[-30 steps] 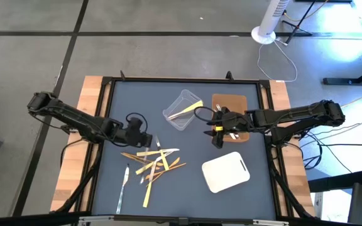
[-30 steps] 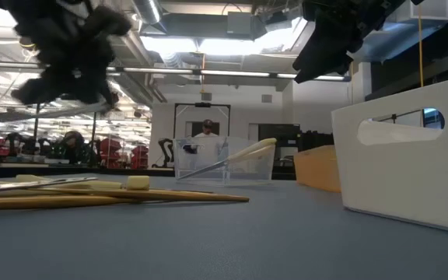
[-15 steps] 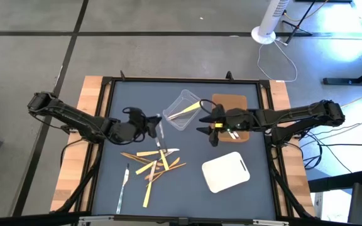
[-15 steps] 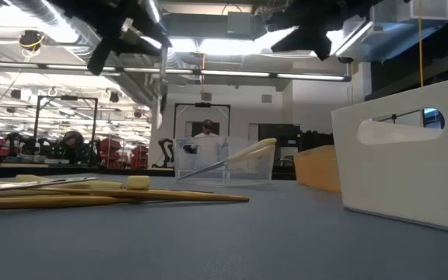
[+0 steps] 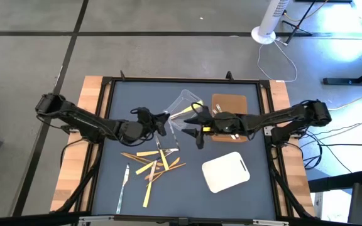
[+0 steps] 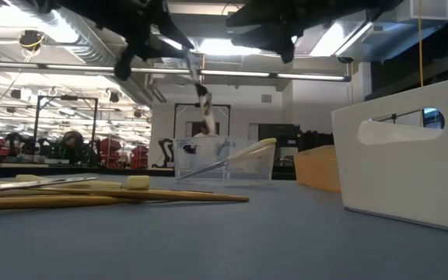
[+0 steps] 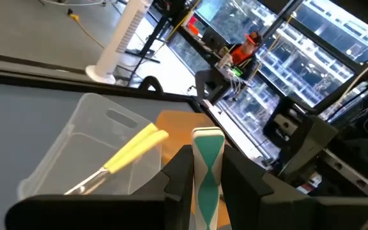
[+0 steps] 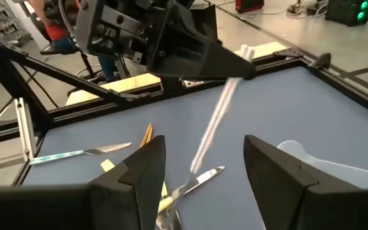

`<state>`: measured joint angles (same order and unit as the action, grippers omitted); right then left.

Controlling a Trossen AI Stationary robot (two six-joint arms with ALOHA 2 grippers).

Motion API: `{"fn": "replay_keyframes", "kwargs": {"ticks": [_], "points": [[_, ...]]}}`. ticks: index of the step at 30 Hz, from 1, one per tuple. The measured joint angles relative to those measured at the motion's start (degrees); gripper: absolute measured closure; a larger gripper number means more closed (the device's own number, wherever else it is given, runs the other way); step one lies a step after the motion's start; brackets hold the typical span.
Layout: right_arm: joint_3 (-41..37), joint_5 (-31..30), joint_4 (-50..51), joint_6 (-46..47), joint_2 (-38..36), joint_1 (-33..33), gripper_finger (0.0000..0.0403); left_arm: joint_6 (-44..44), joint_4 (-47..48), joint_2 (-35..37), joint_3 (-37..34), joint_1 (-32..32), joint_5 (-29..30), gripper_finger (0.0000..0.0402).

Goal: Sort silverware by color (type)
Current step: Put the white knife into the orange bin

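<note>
While gripped, silver utensil hangs tilted, tip downward

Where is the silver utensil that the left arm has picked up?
In the high view the silver utensil hangs from the left gripper above the table's middle, beside the clear tub, facing the open right gripper.

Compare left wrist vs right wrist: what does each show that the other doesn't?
Left wrist only: a yellow-handled utensil in the clear tub, the brown tray behind, and the butt of the held silver utensil.
Right wrist only: that utensil's full length hanging from the left gripper, and loose silverware on the mat.
Both: the silver utensil and the tub.
</note>
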<state>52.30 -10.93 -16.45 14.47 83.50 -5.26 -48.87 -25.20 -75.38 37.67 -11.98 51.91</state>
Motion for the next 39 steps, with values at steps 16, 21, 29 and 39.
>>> {"fn": "replay_keyframes", "kwargs": {"ticks": [16, 21, 29, 39], "points": [[0.0, -5.2, -6.6, -0.1, 8.4, 0.0, 0.0204, 0.0, -15.5, -11.7, 0.0, 1.1, -3.5, 0.0341], [0.0, -7.0, -6.6, -0.8, 8.5, 0.0, 0.0204, 0.0, -18.8, -13.3, 0.0, 1.1, -3.7, 0.0341], [0.0, -8.6, -6.5, -1.9, 8.5, 0.0, 0.0204, 0.0, -20.7, -13.5, 0.0, 1.1, -5.0, 0.0341], [0.0, -8.6, -6.6, -1.9, 8.5, 0.0, 0.0204, 0.0, -21.9, -13.5, 0.0, 1.1, -6.2, 0.0341]]}}
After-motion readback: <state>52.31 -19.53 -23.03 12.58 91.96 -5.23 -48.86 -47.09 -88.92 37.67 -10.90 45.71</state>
